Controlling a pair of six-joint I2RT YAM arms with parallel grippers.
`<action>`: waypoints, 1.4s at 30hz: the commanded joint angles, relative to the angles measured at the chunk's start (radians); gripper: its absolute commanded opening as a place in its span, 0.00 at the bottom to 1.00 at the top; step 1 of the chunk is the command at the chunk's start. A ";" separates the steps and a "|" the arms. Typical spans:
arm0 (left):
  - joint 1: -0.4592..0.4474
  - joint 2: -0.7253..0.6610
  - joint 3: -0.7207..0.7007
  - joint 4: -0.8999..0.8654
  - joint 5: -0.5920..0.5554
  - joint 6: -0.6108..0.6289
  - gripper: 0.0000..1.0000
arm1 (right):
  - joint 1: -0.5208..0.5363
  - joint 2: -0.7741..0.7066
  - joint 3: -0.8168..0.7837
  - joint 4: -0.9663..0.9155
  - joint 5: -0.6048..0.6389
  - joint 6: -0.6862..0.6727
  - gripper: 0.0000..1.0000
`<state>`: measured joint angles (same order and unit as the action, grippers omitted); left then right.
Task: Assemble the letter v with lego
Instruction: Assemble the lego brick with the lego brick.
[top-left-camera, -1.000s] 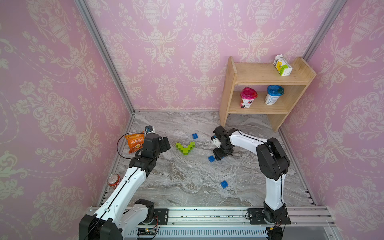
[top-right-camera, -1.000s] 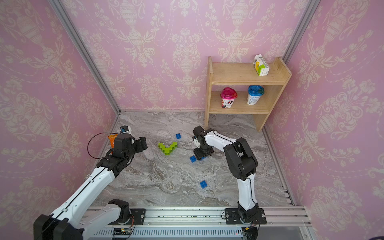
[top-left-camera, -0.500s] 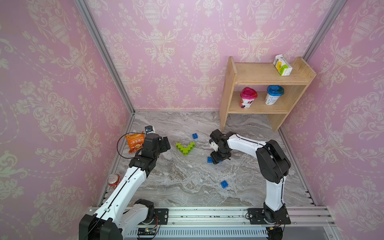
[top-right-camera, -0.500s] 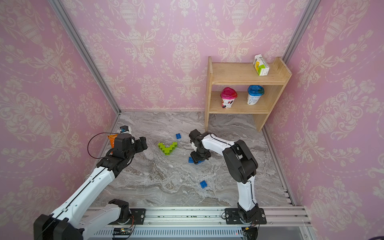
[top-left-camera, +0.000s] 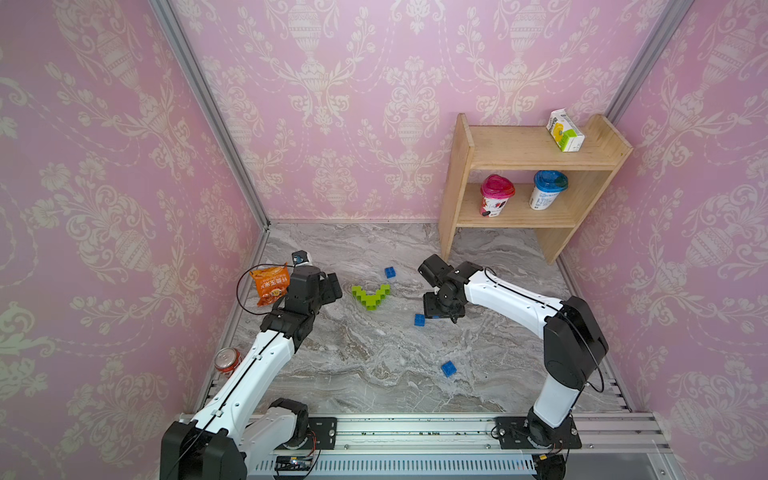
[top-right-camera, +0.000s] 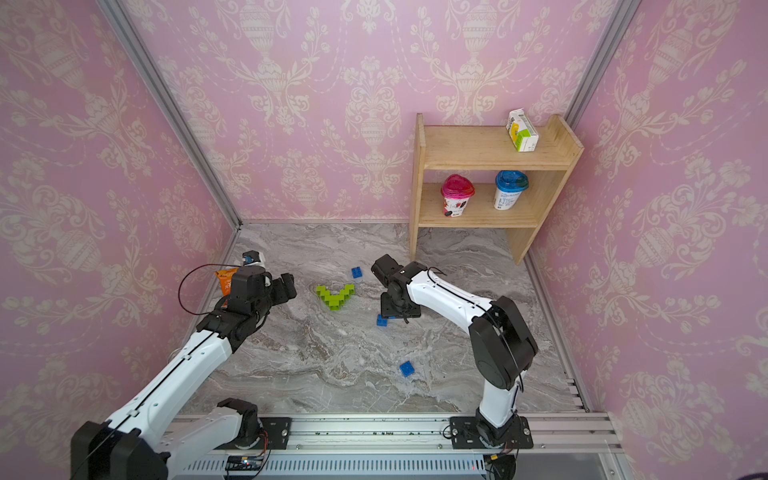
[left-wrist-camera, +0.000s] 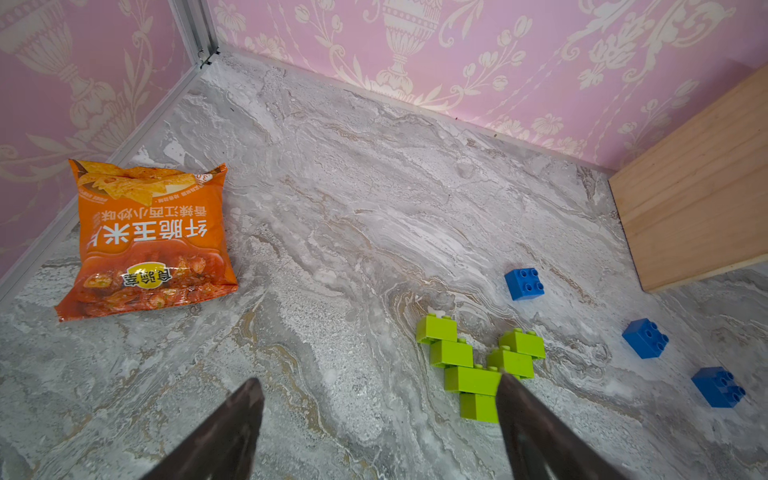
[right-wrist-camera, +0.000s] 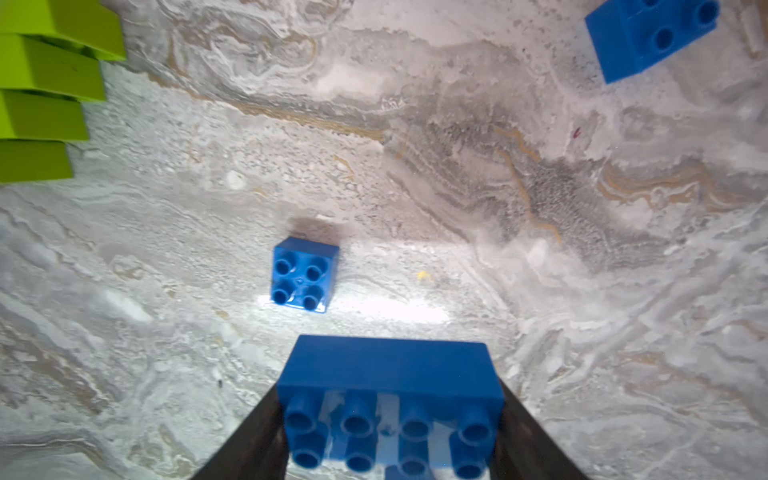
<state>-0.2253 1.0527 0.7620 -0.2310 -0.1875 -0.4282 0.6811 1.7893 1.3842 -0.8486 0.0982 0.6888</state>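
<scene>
A lime green lego V (top-left-camera: 371, 295) (top-right-camera: 335, 295) (left-wrist-camera: 478, 365) lies flat on the marble floor between the arms. My right gripper (top-left-camera: 440, 309) (right-wrist-camera: 390, 415) is shut on a long blue lego brick (right-wrist-camera: 390, 395), studs toward the camera, held above the floor. A small blue brick (top-left-camera: 419, 319) (right-wrist-camera: 304, 274) lies just ahead of it. Two more blue bricks (top-left-camera: 390, 272) (top-left-camera: 448, 368) lie loose. My left gripper (top-left-camera: 332, 286) (left-wrist-camera: 378, 380) is open and empty, just left of the V.
An orange snack bag (top-left-camera: 270, 284) (left-wrist-camera: 149, 237) lies by the left wall, and a soda can (top-left-camera: 227, 360) stands near the left arm. A wooden shelf (top-left-camera: 457, 199) with two cups and a carton stands at the back right.
My right wrist has shifted slightly left with the long blue brick still in its jaws. The left arm has not moved.
</scene>
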 joint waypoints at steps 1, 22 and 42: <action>0.007 0.020 0.024 0.021 0.034 0.023 0.89 | 0.037 0.062 0.050 0.026 0.047 0.190 0.00; 0.006 0.039 0.033 0.071 0.073 0.050 0.89 | 0.088 0.273 0.225 -0.080 0.067 0.302 0.00; 0.007 0.067 0.050 0.074 0.068 0.030 0.85 | 0.059 0.265 0.168 -0.031 0.020 0.353 0.00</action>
<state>-0.2253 1.1103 0.7776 -0.1715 -0.1352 -0.3992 0.7567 2.0563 1.5776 -0.8803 0.1184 0.9993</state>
